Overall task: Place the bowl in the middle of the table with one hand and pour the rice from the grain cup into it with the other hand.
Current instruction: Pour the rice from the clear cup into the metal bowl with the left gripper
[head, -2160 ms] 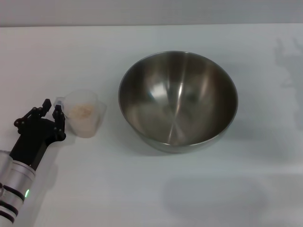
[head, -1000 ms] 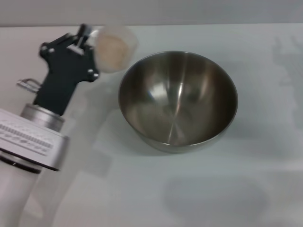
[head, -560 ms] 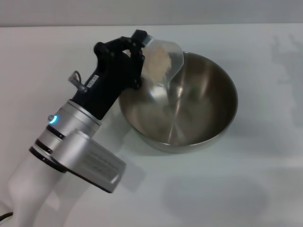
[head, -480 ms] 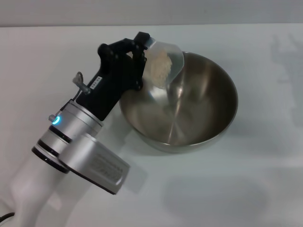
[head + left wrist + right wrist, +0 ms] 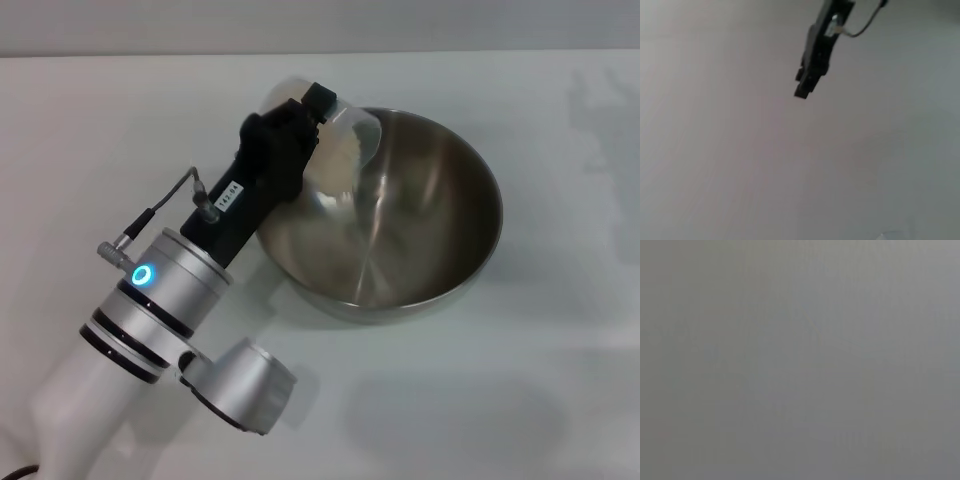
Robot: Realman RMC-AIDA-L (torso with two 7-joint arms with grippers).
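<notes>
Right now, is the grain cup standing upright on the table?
No, the left gripper holds the grain cup up off the table, tipped over the rim of the bowl.

silver bowl (image 5: 420, 230), white table (image 5: 100, 120), black left tool (image 5: 305, 120)

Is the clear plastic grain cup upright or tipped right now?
Tipped. The small clear plastic grain cup, held by the left gripper, leans mouth-first over the rim of the large stainless-steel bowl.
</notes>
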